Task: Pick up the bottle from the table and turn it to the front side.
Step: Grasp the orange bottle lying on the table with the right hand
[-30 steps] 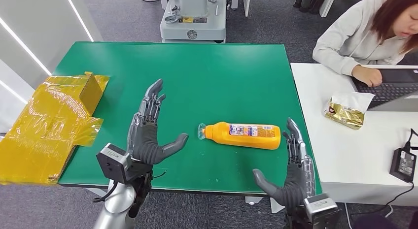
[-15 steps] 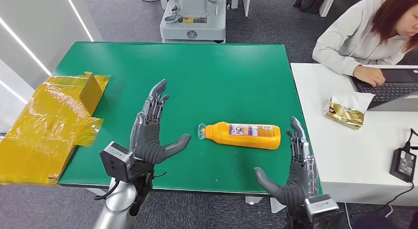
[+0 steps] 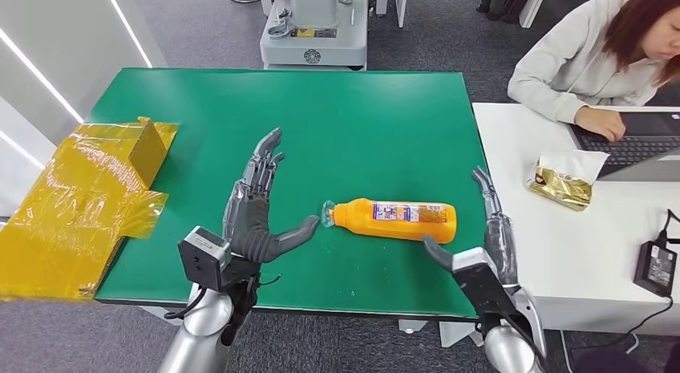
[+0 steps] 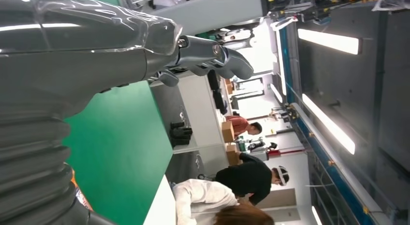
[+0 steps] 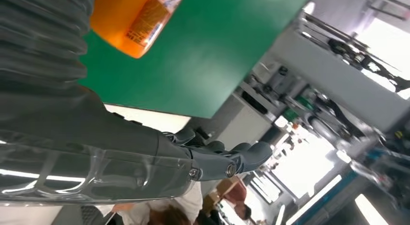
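Over on the far left edge of the green table, a crumpled yellow film wrapping sits around a small open-sided box, and what lies inside it I can't make out. Moving across, the left hand hovers above the mat with its fingers spread and thumb pointing toward the bottle's cap, holding nothing. Next comes the prize: the orange bottle lying on its side near the table's front edge, clear cap facing the left hand, a printed label turned upward. It looks like a stiff plastic squeeze bottle, smooth and probably a bit slick, round enough to roll if nudged, and opaque, so how full or heavy it is can't be read. My call: take it across the broad middle of the body, thumb on one side and fingers on the other, clear of the narrow neck. Just beside its base end, the right hand has fingers splayed and thumb reaching close to the bottle, gripping nothing yet. Farther right, on the white desk, sits a gold snack bag, contents unseen, beside a person typing at a laptop.
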Tool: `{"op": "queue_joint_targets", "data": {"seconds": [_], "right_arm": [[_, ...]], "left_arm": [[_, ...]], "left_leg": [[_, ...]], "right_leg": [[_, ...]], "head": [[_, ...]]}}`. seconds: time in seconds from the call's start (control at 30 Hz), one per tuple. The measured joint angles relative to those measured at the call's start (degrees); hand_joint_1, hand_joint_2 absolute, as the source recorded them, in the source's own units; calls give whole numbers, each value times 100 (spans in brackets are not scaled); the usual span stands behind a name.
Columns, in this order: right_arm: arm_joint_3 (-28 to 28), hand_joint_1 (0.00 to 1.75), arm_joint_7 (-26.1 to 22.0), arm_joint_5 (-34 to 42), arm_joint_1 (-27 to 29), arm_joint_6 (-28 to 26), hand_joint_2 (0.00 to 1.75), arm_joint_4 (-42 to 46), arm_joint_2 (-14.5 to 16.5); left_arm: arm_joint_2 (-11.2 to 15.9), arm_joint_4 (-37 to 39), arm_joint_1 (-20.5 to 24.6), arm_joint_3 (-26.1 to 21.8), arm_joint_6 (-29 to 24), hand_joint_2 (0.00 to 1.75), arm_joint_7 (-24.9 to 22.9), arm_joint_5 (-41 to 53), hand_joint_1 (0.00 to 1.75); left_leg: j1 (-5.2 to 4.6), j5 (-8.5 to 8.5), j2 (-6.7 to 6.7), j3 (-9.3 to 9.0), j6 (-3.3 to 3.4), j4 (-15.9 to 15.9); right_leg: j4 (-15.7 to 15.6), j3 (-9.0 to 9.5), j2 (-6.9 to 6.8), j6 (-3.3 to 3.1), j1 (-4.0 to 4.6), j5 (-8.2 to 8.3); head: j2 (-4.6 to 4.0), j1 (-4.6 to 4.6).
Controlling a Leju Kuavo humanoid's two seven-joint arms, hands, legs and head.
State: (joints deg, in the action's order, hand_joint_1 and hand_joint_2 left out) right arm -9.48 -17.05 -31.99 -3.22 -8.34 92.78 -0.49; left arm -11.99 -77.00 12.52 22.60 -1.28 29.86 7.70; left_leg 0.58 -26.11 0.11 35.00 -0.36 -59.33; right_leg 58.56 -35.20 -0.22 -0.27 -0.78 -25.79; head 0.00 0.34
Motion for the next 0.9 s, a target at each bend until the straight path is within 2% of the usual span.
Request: {"op": "queue_joint_targets", "data": {"seconds": [0.2,0.33,0.5,0.7,0.9], "right_arm": [[-286,0,584,-129,-1202,923,175,-1481,-266],[-617,0,717,-115,-1860,1347,175,-2409,-410],[-1346,0,745,-125,-2650,1820,175,-3577,-605],[-1957,0,757,-156,-3135,1970,175,-4378,-654],[-2546,0,729,-179,-3492,2386,175,-4751,-836]], "left_arm": [[11,105,29,39,-16,175,15,-59,0],[43,161,53,66,-7,175,15,-79,0],[67,250,120,72,-25,175,15,-96,0],[67,351,229,72,-35,175,11,-110,0],[84,434,291,70,2,175,-20,-274,0]], "left_leg": [[2,4,5,-5,1,-1],[2,7,-2,-3,0,-1],[2,7,-2,-1,0,-2],[1,7,-2,-2,0,-4],[1,7,-1,-4,0,-5]], "right_leg": [[2,0,7,0,1,3],[4,0,1,0,1,3],[4,0,1,0,1,3],[3,-1,1,1,1,3],[2,0,2,1,1,4]], "head": [[0,-2],[0,-1],[0,1],[0,-1],[0,-2]]}}
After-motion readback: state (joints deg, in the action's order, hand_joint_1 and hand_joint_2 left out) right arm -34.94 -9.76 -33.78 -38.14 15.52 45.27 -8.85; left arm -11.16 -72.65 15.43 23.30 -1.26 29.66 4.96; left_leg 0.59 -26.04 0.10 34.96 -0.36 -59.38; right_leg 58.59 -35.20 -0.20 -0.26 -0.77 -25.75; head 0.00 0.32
